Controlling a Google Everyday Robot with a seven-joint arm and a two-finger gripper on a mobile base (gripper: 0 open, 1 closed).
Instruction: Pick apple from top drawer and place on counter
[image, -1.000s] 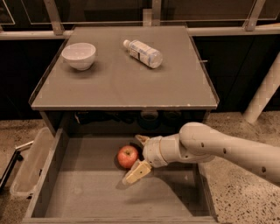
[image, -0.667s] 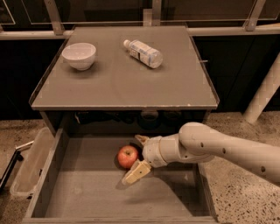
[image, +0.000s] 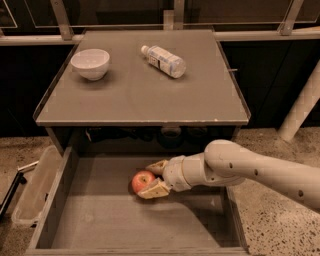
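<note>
**Open drawer under a grey counter: apple at the hand's tip**

Speckled stone floor surrounds the cabinet as I watch from the one camera. The top drawer (image: 100, 220) stands pulled out toward me. The arm (image: 260, 172) reaches in from the right, low over the drawer floor.

The apple (image: 141, 180) sits on that floor in the drawer's rear half, near its middle from side to side. It lies directly left of the wrist, in line with the forearm. The hand (image: 150, 179) has it between two pale fingers (image: 158, 166), one on the far side and one on the near side. They are still closing on the fruit, and nothing suggests it is off the floor yet.

The counter (image: 130, 95) lies above the apple and farther back, its front edge hanging just behind the hand. A white bowl (image: 90, 63) stands at its left rear. A plastic bottle (image: 163, 60) lies on its side near the middle rear.

My reading is that the lift turns on that overhang. The apple should come toward me first, then rise past the front edge and move back onto the bare front stretch.
</note>
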